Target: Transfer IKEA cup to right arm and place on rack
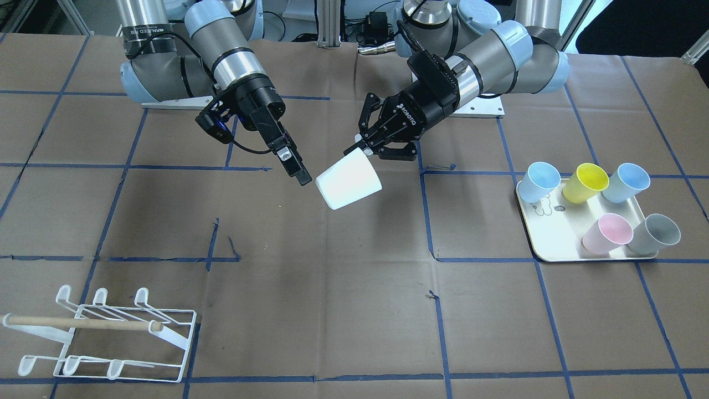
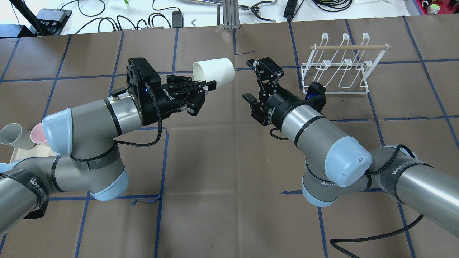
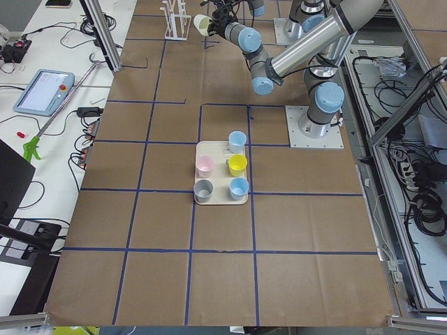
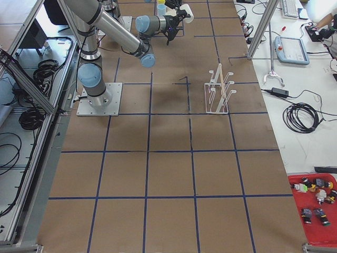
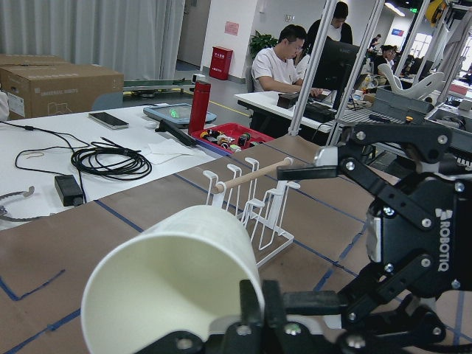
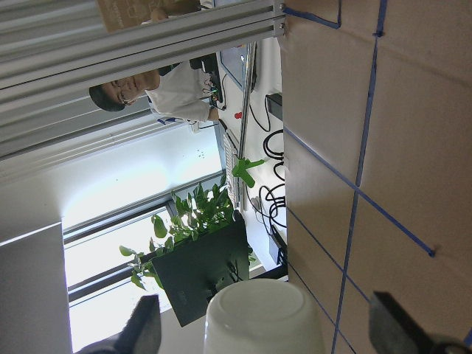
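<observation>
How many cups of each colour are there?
white cup: 1
blue cups: 2
yellow cup: 1
pink cup: 1
grey cup: 1
Total: 6 cups

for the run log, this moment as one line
left pincer: shut on cup rim | right pincer: open near cup base, no contact | rack: no cup
</observation>
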`<move>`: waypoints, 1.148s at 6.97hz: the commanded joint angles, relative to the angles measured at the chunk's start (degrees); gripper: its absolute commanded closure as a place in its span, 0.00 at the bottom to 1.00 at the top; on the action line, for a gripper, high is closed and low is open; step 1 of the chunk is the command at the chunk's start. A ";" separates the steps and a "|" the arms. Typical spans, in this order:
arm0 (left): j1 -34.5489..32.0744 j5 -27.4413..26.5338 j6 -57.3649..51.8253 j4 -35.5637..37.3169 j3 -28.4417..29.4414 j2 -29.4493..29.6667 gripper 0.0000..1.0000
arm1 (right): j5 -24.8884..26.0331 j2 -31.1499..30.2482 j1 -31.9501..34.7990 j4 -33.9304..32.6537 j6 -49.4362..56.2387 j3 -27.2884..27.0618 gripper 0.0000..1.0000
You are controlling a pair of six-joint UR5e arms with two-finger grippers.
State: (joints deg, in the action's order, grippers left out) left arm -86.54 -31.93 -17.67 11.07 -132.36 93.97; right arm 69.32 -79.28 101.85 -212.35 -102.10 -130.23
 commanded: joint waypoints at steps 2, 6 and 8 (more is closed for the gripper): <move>-0.03 0.11 0.01 0.00 -0.18 -0.02 0.97 | 0.20 1.05 1.77 2.03 -0.29 1.47 0.00; -0.03 0.02 0.01 0.00 -0.18 0.07 0.97 | 1.42 1.58 2.74 4.65 -0.91 4.09 0.01; -0.03 0.02 0.01 0.00 -0.09 0.16 0.97 | 3.00 3.07 4.58 4.93 -0.91 5.58 0.01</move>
State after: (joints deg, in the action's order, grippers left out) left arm -86.57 -31.90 -17.67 11.07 -132.49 94.10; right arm 71.16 -77.08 105.46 -207.64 -103.00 -125.77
